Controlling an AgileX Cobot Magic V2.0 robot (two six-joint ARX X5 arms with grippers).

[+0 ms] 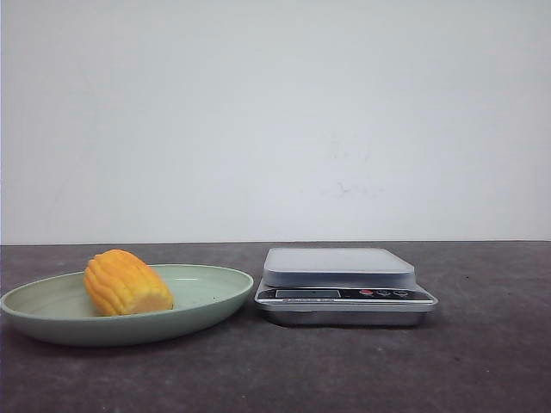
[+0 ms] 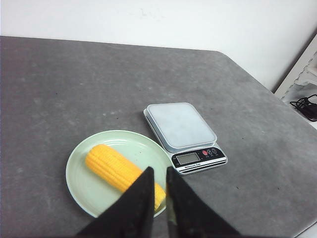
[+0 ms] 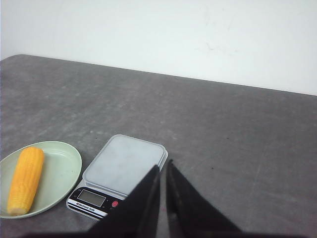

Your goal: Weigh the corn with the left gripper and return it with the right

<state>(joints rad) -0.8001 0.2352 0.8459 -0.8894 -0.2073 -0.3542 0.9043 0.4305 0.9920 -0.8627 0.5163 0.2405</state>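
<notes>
The corn [image 1: 126, 282] lies on its side in a pale green plate [image 1: 211, 291] on the left of the dark table. A silver kitchen scale [image 1: 340, 284] stands just right of the plate, with nothing on its platform. Neither arm shows in the front view. High above the table, my left gripper [image 2: 158, 169] hangs short of the plate's near rim [image 2: 81, 186] and hides one end of the corn [image 2: 114, 167]; its jaws are shut and empty. My right gripper [image 3: 163, 165] is also shut and empty, high above the near right corner of the scale [image 3: 121, 163]. The corn [image 3: 25, 179] lies far to its side.
A white wall rises behind the table. The scale's display [image 2: 187, 158] and buttons face the robot. Past the table's rounded corner [image 2: 233, 57], a white frame and black cables [image 2: 304, 106] sit off to the side.
</notes>
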